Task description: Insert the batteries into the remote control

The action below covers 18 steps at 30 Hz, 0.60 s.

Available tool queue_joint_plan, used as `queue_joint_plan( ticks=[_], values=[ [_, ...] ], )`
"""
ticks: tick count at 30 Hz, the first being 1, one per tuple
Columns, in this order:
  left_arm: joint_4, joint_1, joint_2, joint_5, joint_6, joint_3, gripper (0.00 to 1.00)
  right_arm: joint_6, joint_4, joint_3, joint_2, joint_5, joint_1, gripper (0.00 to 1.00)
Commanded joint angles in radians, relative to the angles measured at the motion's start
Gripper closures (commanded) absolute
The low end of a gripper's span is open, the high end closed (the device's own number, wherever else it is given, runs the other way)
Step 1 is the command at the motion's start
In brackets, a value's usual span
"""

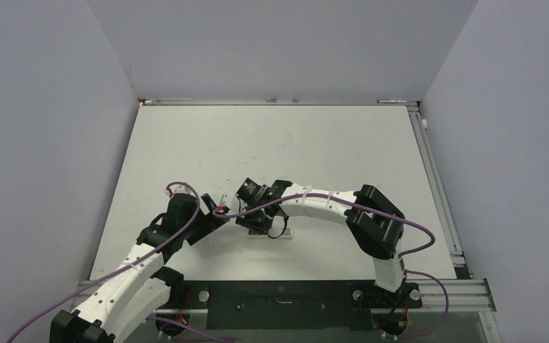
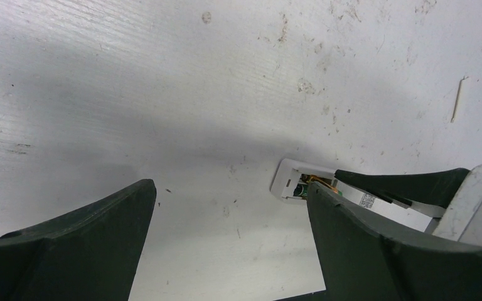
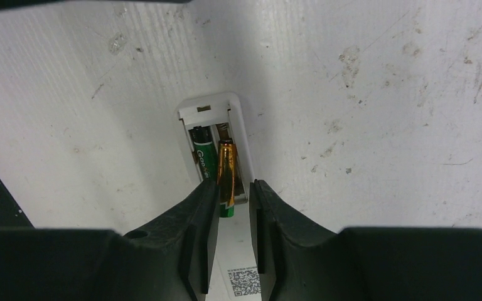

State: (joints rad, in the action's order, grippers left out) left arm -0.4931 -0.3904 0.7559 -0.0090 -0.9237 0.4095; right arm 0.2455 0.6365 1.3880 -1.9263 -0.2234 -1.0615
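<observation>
Batteries (image 3: 226,169) in remote control (image 3: 208,105); left fingers (image 2: 94,248) wide apart, right fingers (image 3: 185,241) barely parted

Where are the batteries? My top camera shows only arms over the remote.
Observer: Both are in the open compartment of the slim white plastic remote control: the blackish-green cylindrical battery beside the copper-gold cylindrical battery.
Operator: Is the gold one clamped?
Observer: No. The right hand has its fingers slightly apart around its near end, a gap on one side.
Operator: And the other arm?
Observer: The left hand is wide open over the white table, holding nothing.
</observation>
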Motion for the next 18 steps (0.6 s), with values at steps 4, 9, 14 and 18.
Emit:
queue_joint_plan(
  ticks=[4, 9, 14, 18],
  values=[
    [0.052, 0.006, 0.006, 0.054, -0.005, -0.013, 0.12, -0.114, -0.078, -0.042, 0.124, 0.098, -0.008, 0.74],
    [0.098, 0.007, 0.019, 0.107, 0.013, -0.026, 0.13, -0.215, -0.137, -0.145, 0.243, 0.176, -0.008, 0.74],
    [0.198, 0.007, 0.054, 0.208, 0.043, -0.055, 0.16, -0.355, -0.169, -0.239, 0.368, 0.289, -0.008, 0.74],
    [0.293, 0.006, 0.106, 0.273, 0.052, -0.081, 0.17, -0.446, -0.172, -0.299, 0.450, 0.340, -0.009, 0.73]
  ],
)
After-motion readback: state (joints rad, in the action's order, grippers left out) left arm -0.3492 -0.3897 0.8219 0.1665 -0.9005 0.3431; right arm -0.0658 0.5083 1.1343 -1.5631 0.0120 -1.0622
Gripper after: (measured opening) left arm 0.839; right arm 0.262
